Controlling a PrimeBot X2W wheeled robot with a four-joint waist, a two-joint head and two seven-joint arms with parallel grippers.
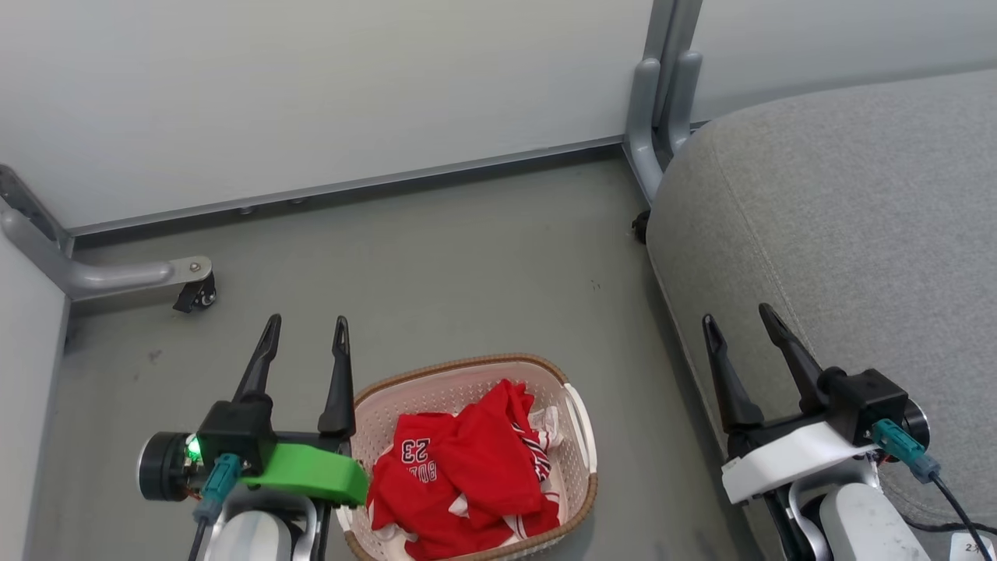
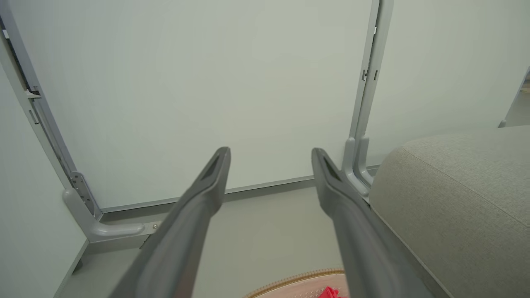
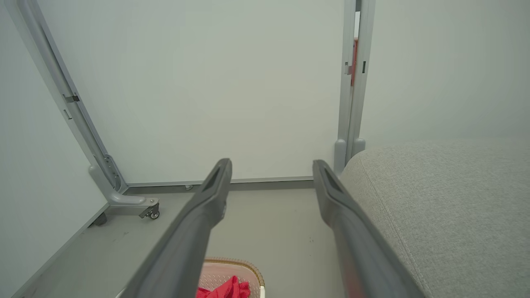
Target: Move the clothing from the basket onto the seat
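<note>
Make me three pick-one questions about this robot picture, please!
1. Where is the red basketball clothing?
A) on a shelf
B) in the oval cream plastic basket
C) in a hand

2. What colour is the basket's woven rim?
A) brown
B) blue
C) black

3. How are the left hand and the right hand?
A) both shut
B) both open and empty
C) one holding cloth

Answers: B, the clothing is heaped inside the basket. A, its rim shows brown. B, each hand's fingers stand apart with nothing between.
</note>
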